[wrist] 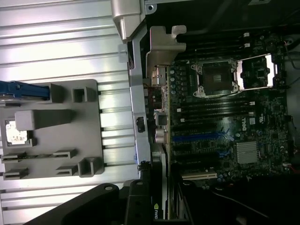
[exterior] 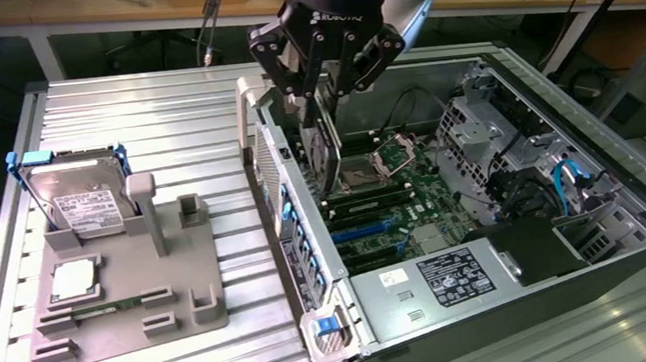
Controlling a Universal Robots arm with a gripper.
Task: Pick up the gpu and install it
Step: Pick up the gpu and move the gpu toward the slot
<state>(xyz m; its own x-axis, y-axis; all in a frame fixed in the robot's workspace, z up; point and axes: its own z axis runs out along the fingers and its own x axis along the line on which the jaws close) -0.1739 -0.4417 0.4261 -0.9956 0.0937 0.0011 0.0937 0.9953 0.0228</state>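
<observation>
Gripper: black two-fingered gripper [exterior: 322, 100], its fingers pinching the top edge of the graphics card.
Graphics card: thin dark graphics card [exterior: 323, 159] hanging upright and edge-on, inside the open computer case, just beside its rear wall and over the motherboard. Whether it touches a slot cannot be told.
Computer case: computer case [exterior: 612, 274] lying on its side, open, on a ribbed metal table [exterior: 141, 109].
Motherboard: green motherboard [exterior: 390, 206] with blue slots.
Tray: grey tray [exterior: 124, 317] at the exterior view's left, a hard drive [exterior: 79, 198] standing in it.
</observation>
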